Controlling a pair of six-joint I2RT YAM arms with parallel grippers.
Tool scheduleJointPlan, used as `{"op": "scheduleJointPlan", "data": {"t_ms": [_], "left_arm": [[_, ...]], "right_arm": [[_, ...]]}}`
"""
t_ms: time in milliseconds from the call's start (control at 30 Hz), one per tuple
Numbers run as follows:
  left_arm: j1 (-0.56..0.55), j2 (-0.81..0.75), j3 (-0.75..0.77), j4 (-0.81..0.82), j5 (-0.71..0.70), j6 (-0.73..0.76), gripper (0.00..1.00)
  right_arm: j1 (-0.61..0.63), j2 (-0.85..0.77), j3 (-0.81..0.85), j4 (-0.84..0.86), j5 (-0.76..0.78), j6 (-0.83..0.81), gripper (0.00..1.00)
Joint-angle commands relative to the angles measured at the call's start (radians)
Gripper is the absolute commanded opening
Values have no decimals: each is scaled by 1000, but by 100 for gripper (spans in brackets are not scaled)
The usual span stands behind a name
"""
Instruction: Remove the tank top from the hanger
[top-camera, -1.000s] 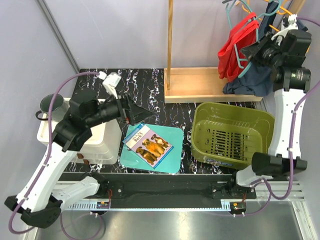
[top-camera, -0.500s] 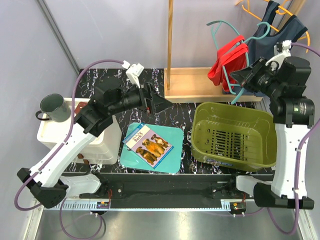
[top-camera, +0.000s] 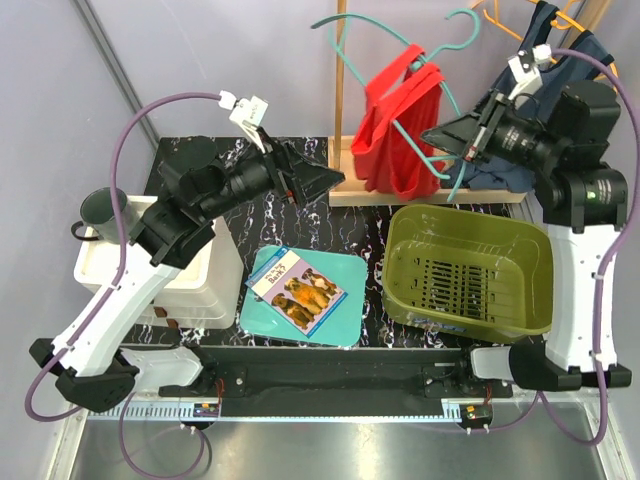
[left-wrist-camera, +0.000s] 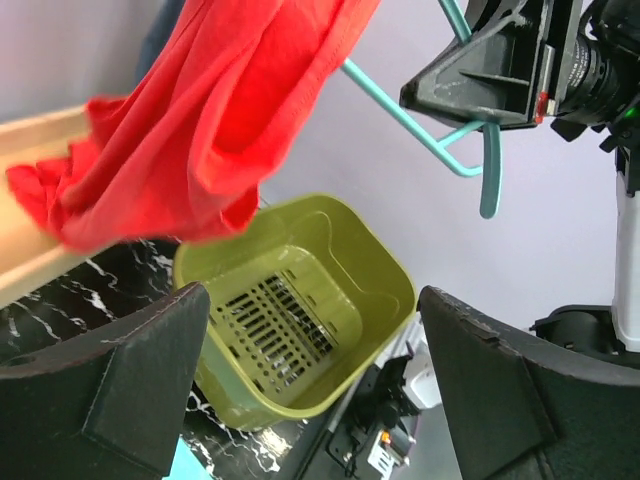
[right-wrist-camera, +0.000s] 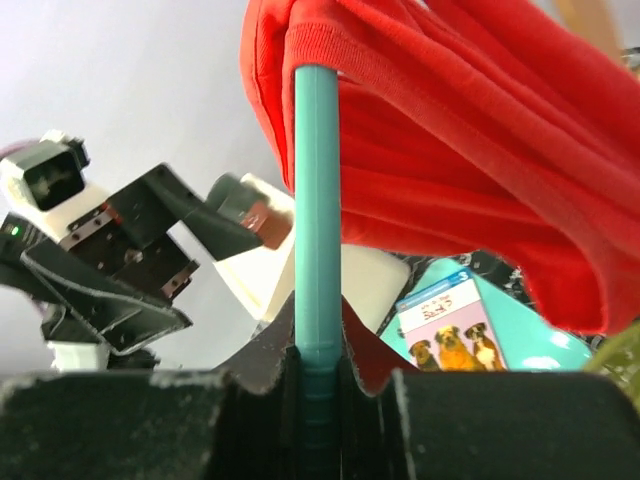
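Note:
The red tank top (top-camera: 392, 130) hangs bunched on a teal hanger (top-camera: 443, 98), held up in the air in front of the clothes rack. My right gripper (top-camera: 447, 134) is shut on one of the hanger's shoulder arms; in the right wrist view the teal bar (right-wrist-camera: 318, 200) runs straight up between its jaws (right-wrist-camera: 320, 345) with the red cloth (right-wrist-camera: 450, 150) draped over it. My left gripper (top-camera: 333, 180) is open just left of and below the tank top, apart from it. In the left wrist view the cloth (left-wrist-camera: 200, 130) hangs above the spread, empty fingers (left-wrist-camera: 312, 300).
A green basket (top-camera: 465, 215) sits below the right gripper. A dog book (top-camera: 295, 288) lies on a teal board (top-camera: 345, 305). A white box (top-camera: 190, 285) and a grey mug (top-camera: 100, 210) stand at left. Behind are a wooden rack base (top-camera: 343, 190), pole (top-camera: 341, 70) and a navy garment (top-camera: 560, 60).
The right gripper has carried the hanger and tank top leftward and higher, away from the navy garment. The left arm has swung up and right toward the tank top, jaws still open.

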Motion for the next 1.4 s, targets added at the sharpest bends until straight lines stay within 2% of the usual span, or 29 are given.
{"op": "scheduleJointPlan", "data": {"t_ms": [0,100,233,500,633,733,800,967,1100,1367], "left_arm": [[-3,-32,59,40,-95,38,93],[-4,-15,126,12,-162,71,95],[-3,43,291,-103,-245,124,95],[-3,120,382,-173,-325,179,96],[-1,200,486,-227,-318,184,93],[8,272,557,-253,-301,135,87],[35,301,567,-253,-279,43,80],[74,355,562,-252,-180,-132,79],[80,390,586,-247,-161,-175,79],[80,412,573,-236,-172,-169,62]], "right_arm": [[64,65,84,73,-152,-68,0],[147,140,134,3,-121,-158,0],[250,199,132,-25,-35,-225,0],[301,161,-56,9,8,-311,0],[322,136,-114,21,-3,-338,0],[331,128,-140,24,-3,-348,0],[336,124,-161,24,9,-358,0],[350,124,-185,27,6,-375,0],[370,134,-185,21,11,-383,0],[416,136,-214,10,51,-407,0]]}}
